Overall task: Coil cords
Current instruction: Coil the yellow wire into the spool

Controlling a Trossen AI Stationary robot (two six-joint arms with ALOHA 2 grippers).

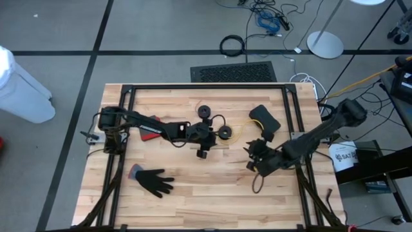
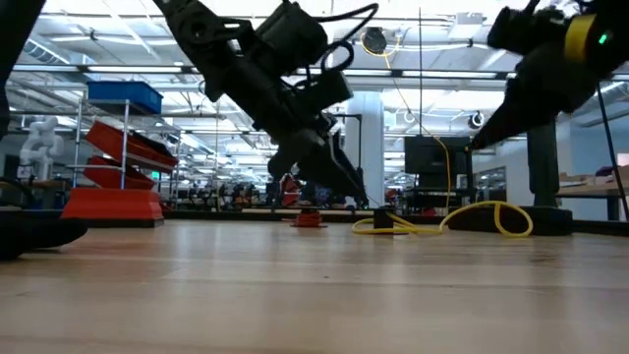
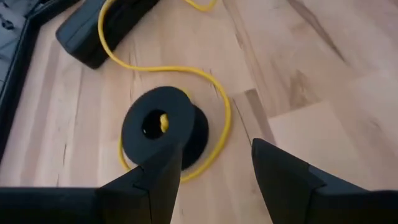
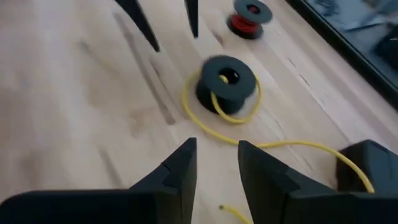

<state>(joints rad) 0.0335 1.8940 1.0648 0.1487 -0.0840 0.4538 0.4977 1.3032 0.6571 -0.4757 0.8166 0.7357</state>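
Observation:
The yellow cord (image 3: 214,93) lies slack on the table. One end goes into the hole of a black spool (image 3: 163,127) and a loop rings the spool's base. My left gripper (image 3: 214,152) stands open just short of that spool (image 1: 225,133), its fingers slanting down and touching nothing. My right gripper (image 4: 217,149) hangs open over the table, on the spool's (image 4: 227,84) near-right side, with the yellow cord (image 4: 273,144) lying ahead of it. I cannot make out the black cord.
A second spool with a red winding (image 4: 250,15) stands farther back (image 1: 205,111). A black block (image 1: 264,119) lies at the far right, with the yellow cord running up to it. A black glove (image 1: 154,182) lies near the left front. Dark frame rails (image 1: 290,109) border the table.

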